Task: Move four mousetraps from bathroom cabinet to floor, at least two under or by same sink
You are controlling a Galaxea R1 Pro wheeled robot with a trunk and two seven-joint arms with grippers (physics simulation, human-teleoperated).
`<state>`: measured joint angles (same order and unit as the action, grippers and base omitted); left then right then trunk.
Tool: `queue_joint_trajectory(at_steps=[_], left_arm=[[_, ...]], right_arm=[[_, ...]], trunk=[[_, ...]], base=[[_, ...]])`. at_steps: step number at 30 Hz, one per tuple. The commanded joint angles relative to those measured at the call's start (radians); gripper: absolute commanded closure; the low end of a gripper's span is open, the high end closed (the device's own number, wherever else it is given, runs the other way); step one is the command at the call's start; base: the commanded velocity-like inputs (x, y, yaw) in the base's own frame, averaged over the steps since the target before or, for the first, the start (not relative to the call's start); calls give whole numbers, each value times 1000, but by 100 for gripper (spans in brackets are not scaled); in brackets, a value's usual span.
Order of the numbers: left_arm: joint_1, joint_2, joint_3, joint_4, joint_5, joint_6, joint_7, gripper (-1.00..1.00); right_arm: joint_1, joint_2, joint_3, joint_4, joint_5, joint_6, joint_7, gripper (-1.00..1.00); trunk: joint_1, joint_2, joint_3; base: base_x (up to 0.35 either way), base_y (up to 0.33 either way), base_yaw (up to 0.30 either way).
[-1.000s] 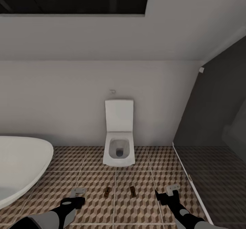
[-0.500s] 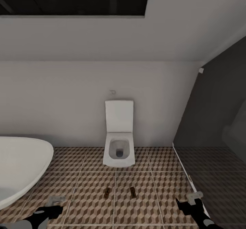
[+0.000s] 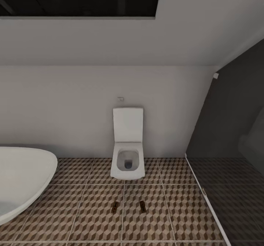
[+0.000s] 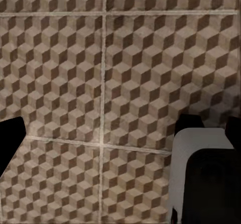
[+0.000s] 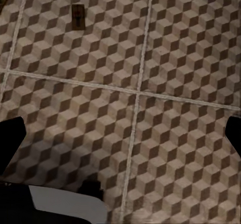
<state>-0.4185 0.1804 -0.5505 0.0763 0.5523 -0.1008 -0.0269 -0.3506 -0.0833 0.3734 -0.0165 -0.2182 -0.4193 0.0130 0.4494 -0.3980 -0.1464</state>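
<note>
Mousetraps, 2 of them, are lying on the bathroom floor (image 3: 91, 202) in the head view, one (image 3: 115, 206) and another (image 3: 142, 206) just in front of the toilet (image 3: 127, 154), the bathtub (image 3: 22, 180) well off to its left.

Left wrist view: the left gripper (image 4: 120, 133) is hanging over bare tiles, jaws spread wide.

Right wrist view: the right gripper (image 5: 123, 131) is likewise spread, with 1 mousetrap (image 5: 78, 17) lying ahead.

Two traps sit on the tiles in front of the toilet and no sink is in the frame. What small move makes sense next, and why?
Probably turn the base to look for the sink. Two mousetraps lie on the bathroom floor before the toilet, with the bathtub at the left. Both grippers look open and empty over bare tiles.
</note>
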Motion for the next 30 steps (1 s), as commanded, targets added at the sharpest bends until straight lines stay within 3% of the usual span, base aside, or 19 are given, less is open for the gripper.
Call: queue_joint_trajectory(at_steps=[1, 5, 10, 11, 15, 16, 19, 22, 30], left_arm=[[20, -8, -8, 3, 7, -6, -3, -100], [86, -24, -8, 3, 6, -9, -4, -100], [137, -60, -8, 3, 6, -11, -4, -100], [149, -95, -8, 3, 6, -11, -4, -100], [155, -151, -8, 3, 6, -10, -1, -100], [156, -183, -8, 3, 6, -9, 2, -100], [157, -207, -8, 3, 6, -8, 4, -100], [158, -215, -8, 3, 6, -6, 5, -100], [158, -200, -6, 2, 7, 1, 9, -100]], right_arm=[[15, 15, 7, 1, -10, -2, -7, -100], [65, 48, 7, 0, -10, -1, -39, -100], [113, 57, 7, 0, -12, -2, -47, -100], [126, 58, 7, 0, -12, -2, -47, -100], [136, 58, 7, 1, -12, -1, -48, -100], [139, 59, 7, 0, -12, 0, -50, -100], [142, 58, 7, 0, -12, 8, -52, -100], [143, 57, 6, 0, -12, 34, -52, -100], [144, 63, 7, -4, -10, 99, -51, -100]], trunk=[[1, -2, -2], [1, -2, -2], [1, -2, -2], [1, -2, -2], [1, -2, -2], [1, -2, -2], [1, -2, -2], [1, -2, -2], [1, -2, -2]], base=[[0, 0, 0], [0, 0, 0], [0, 0, 0], [0, 0, 0], [0, 0, 0], [0, 0, 0], [0, 0, 0], [0, 0, 0], [0, 0, 0]])
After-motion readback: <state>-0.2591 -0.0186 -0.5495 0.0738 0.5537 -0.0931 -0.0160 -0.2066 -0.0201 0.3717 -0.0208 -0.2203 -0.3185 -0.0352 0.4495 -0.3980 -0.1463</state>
